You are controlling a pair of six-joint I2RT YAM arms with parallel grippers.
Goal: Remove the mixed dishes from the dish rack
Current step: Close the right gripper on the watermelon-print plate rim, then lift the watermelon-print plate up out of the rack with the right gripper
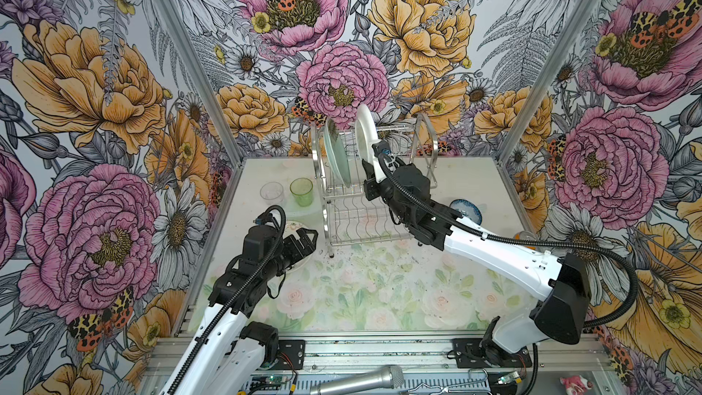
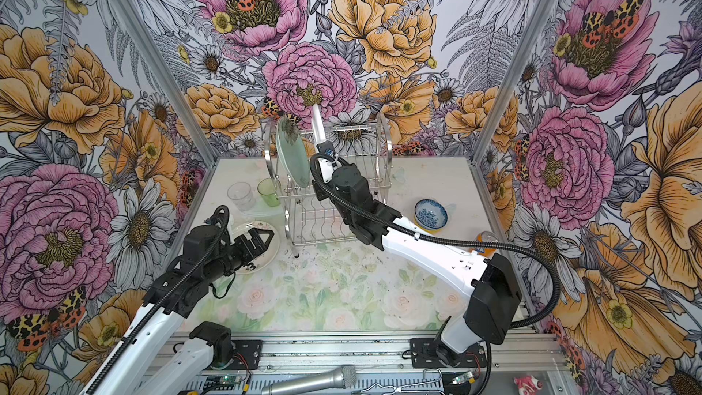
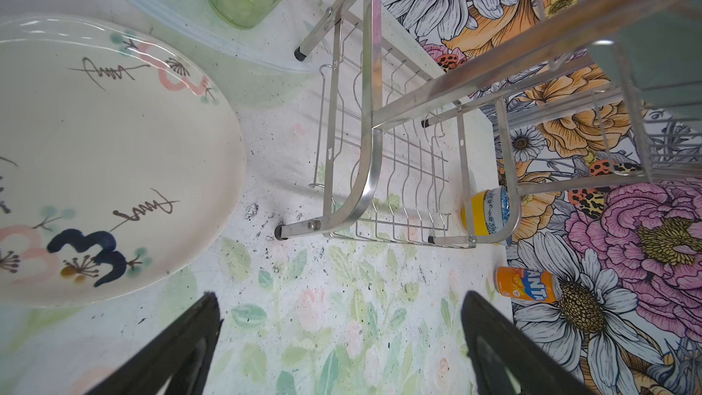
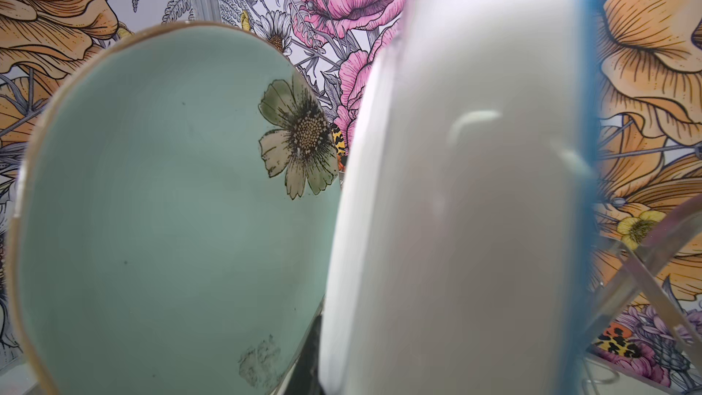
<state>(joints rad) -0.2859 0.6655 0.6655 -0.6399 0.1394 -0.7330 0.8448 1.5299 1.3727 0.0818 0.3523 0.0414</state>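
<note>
The steel wire dish rack (image 1: 431,138) stands at the back middle of the table. A pale green plate (image 1: 336,157) with a flower print (image 4: 171,222) stands on edge in its upper shelf. Beside it a white plate (image 1: 364,138) with a blue rim (image 4: 475,203) is upright, and my right gripper (image 1: 374,174) is shut on its lower edge, which hides whether the plate sits in a slot. My left gripper (image 3: 342,336) is open and holds nothing, well above the table beside a cream painted plate (image 3: 114,153) that lies flat left of the rack.
A green tumbler (image 1: 302,191) and a clear glass (image 1: 272,191) stand behind the cream plate. Right of the rack a blue-and-white bowl (image 2: 430,214) sits in a yellow bowl (image 3: 473,214). An orange soda can (image 3: 526,284) stands near the right wall. A microphone (image 1: 361,379) lies on the front rail.
</note>
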